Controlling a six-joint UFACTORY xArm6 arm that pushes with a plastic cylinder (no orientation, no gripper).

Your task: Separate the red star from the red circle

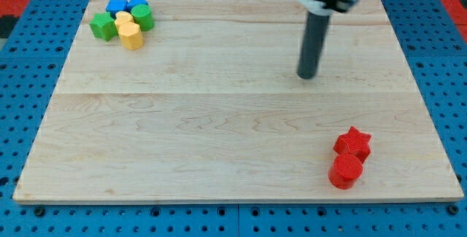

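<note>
Red pair sitting touching, view's bottom right.
Red circle [345, 171] lying nearest, red star [353, 142] touching just behind it; my tip [307, 76] hovering well apart toward the view's top. No pincer on this rod.

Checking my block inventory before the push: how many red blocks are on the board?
2. The red star-shaped block sits near the view's bottom right; the red round block touches it just below. My tip is above them, well apart. None appear hidden.
</note>
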